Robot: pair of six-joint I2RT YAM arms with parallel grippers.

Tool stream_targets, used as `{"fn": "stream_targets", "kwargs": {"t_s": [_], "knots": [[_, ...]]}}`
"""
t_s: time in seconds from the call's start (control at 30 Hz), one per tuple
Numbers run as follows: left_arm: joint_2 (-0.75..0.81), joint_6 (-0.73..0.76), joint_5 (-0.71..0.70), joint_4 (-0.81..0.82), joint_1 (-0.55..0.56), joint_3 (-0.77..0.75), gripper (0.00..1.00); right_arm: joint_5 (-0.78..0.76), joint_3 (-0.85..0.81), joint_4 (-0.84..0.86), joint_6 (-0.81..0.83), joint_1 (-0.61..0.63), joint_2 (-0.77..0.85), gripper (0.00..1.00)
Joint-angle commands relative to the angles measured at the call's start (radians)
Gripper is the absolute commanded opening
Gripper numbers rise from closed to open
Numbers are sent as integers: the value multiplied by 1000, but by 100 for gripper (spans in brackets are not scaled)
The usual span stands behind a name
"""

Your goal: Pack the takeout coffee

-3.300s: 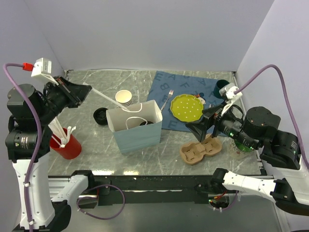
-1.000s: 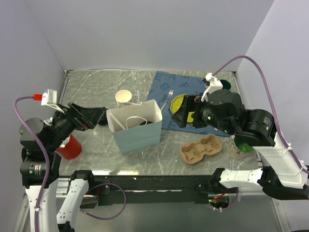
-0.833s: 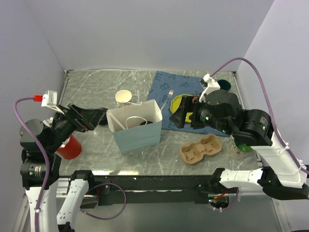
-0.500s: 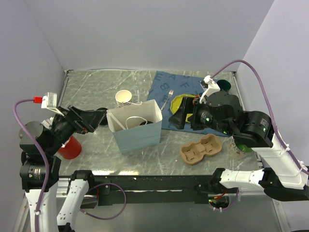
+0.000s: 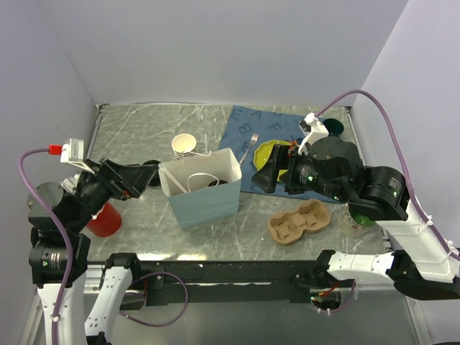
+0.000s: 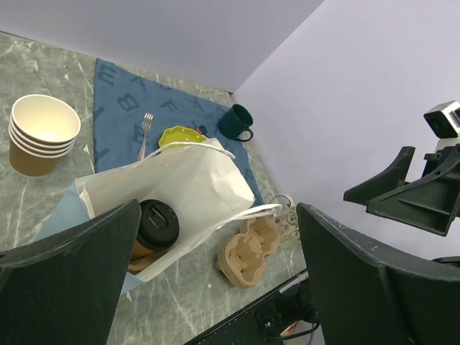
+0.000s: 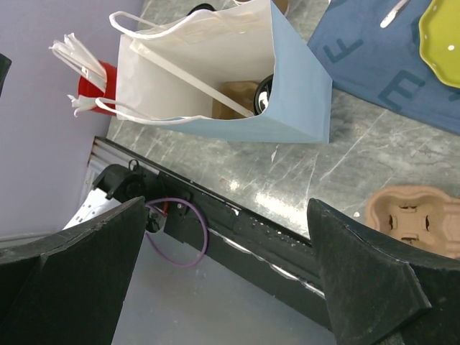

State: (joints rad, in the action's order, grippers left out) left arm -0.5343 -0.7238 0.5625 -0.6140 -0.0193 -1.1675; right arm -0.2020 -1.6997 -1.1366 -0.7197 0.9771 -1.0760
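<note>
The small brown paper takeout coffee with its round black plastic lid (image 6: pixel 154 224) sits inside the light blue paper bag with white lining and white handles (image 5: pixel 205 188), in the middle of the top view on the grey marbled worktop (image 5: pixel 129 129). In your left wrist view the lid faces up toward the bag's mouth, so the cup's long axis runs from bag floor to opening. You cannot tell whether it stands straight or leans on the wall.

The bag's walls and looped handles ring the cup. A stack of lidless cream paper cups (image 5: pixel 184 146) stands just above the bag. A red cup of white stirrers (image 5: pixel 103 220) is at lower left, and a brown moulded cup carrier (image 5: pixel 300 221) at lower right. The blue lettered cloth (image 5: pixel 277 129) at upper right holds a silver fork (image 5: pixel 251 146), a yellow-green plate (image 6: pixel 180 135) and a dark green mug (image 6: pixel 236 122).

Your left gripper (image 5: pixel 147 178) hangs just left of the bag and the right gripper (image 5: pixel 264 176) just right of it. Both have their jaws spread wide and hold nothing.
</note>
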Motion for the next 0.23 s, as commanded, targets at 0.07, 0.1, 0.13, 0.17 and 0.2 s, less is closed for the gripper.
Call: {"fn": "stream_targets", "kwargs": {"t_s": [0.07, 0.1, 0.13, 0.17, 0.2], "knots": [[8, -26, -3, 20, -4, -40, 97, -17, -23, 38, 26, -6, 19, 100], [8, -26, -6, 17, -4, -41, 97, -17, -25, 37, 28, -6, 21, 100], [7, -28, -9, 16, -2, -44, 97, -22, -25, 35, 26, -6, 21, 100], [7, -31, -9, 16, -4, -44, 97, -22, -25, 35, 29, -6, 25, 100], [10, -31, -9, 16, -4, -44, 97, -22, -20, 43, 29, -6, 30, 100]]}}
